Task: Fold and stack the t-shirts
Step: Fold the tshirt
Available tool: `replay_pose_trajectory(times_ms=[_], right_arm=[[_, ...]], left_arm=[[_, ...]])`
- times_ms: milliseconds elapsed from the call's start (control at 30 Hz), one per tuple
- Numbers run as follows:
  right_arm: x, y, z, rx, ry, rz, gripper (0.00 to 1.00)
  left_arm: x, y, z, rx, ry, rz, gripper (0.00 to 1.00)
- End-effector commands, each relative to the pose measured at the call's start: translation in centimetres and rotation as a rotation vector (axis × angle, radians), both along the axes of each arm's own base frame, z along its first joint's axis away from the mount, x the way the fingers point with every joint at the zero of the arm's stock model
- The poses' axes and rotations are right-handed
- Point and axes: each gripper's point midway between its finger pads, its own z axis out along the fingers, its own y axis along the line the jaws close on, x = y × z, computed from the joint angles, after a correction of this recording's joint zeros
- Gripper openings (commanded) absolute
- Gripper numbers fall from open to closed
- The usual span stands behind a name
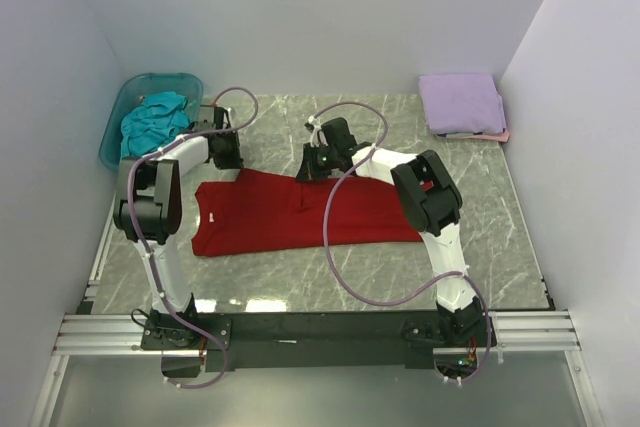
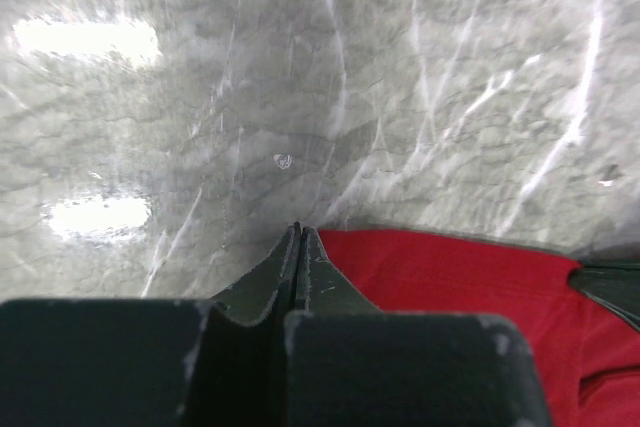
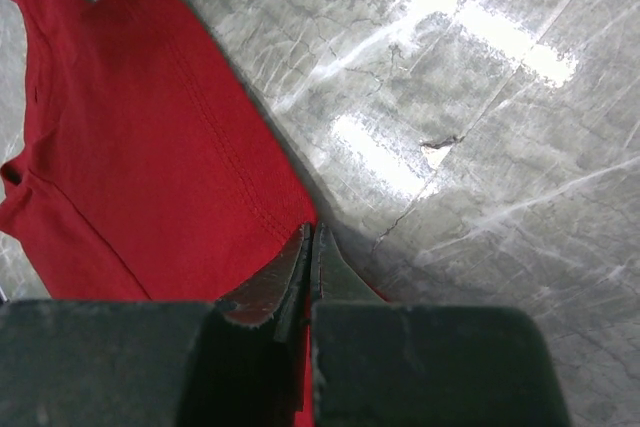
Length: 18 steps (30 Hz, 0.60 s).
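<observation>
The deep red t-shirt lies folded lengthwise on the marble table. My left gripper is shut at its far left corner, and the cloth's edge runs straight into the closed tips. At the middle of the shirt's far edge my right gripper is shut, with red cloth showing at its fingertips. A folded lavender t-shirt rests on a pale pink one at the back right. The teal t-shirt is bunched in the tub.
A translucent blue-green tub stands at the back left corner against the wall. White walls close in the table on three sides. Purple cables loop over both arms, and one crosses the red shirt.
</observation>
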Motion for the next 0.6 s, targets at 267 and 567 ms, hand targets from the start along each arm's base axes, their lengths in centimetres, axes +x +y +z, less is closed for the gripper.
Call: replay_pose_trajectory(times_ms=[267,567], right_arm=[[0.3,0.8,4.4,0.036,-0.103,0.051,0.07],[0.1,1.5,5.1,0.041,-0.114,0.071,0.14]], left_arm=[[1.0,0.0,3.3,-0.022,-0.104,-0.003,0.01],[0.8,-0.2,2.9,-0.031,-0.091,-0.009,0.01]])
